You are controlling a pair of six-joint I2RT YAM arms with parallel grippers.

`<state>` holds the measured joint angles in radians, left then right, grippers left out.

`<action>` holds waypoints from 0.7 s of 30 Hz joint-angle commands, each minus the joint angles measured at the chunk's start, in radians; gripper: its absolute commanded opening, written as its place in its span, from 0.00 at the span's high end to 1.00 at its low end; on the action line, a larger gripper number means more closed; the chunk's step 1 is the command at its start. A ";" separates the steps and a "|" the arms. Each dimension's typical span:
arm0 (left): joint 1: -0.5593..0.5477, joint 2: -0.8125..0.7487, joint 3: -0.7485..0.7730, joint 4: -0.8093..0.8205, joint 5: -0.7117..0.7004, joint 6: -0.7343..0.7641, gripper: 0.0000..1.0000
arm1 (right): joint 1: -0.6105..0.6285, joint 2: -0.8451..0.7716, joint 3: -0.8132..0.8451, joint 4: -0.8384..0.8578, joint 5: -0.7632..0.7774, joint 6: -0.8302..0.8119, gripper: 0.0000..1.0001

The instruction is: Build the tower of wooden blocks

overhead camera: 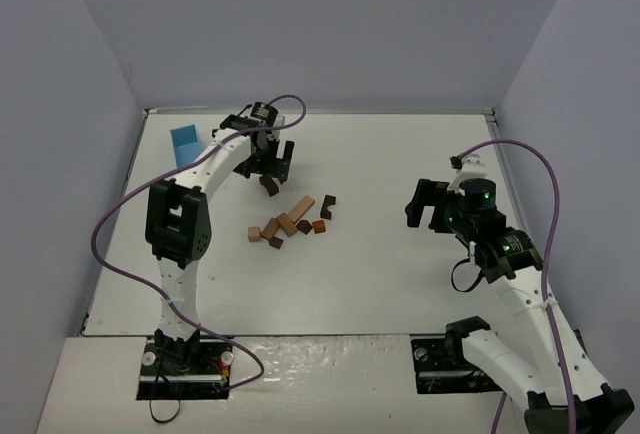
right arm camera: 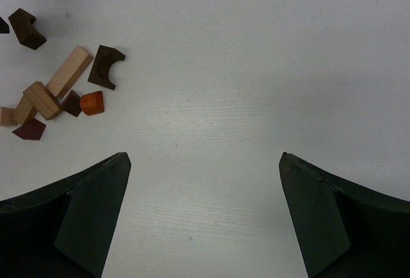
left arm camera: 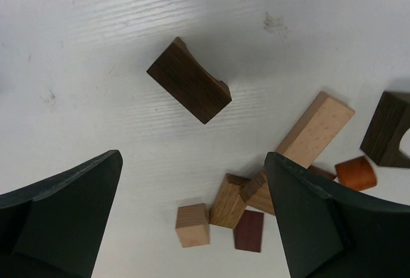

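- Dark brown block (left arm camera: 189, 81) is lying alone on the white table (overhead camera: 380, 274), clear of both fingers of the left gripper (left arm camera: 192, 159), whose jaws are standing wide apart and gripping nothing.
- Seen from the top camera, that block is sitting just below the left gripper, at 11 o'clock from the other wood blocks (overhead camera: 290, 222).
- Those pieces are lying scattered near the table's middle. In the left wrist view a long tan bar (left arm camera: 315, 129) is lying with a dark arched piece (left arm camera: 387, 129) at its 3 o'clock and a reddish-orange piece (left arm camera: 356, 173) at its 5 o'clock.
- A tan cube (left arm camera: 193, 225) is resting with a maroon piece (left arm camera: 248, 231) just beside it at 3 o'clock.
- The right gripper (overhead camera: 432, 209) is hovering well apart at 3 o'clock of the pile, jaws spread wide, holding nothing.
- A light blue box (overhead camera: 185, 144) is standing at 10 o'clock of the left gripper.
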<state>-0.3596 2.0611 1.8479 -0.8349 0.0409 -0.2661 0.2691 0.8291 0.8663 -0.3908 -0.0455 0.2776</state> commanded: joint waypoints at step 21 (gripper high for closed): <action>0.010 0.136 0.129 0.008 0.099 0.538 0.04 | 0.004 -0.064 0.000 0.044 -0.024 -0.003 0.00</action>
<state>-0.3588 2.2404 1.9659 -0.8296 0.1589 0.2657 0.2691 0.7570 0.8433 -0.3885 -0.0757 0.2714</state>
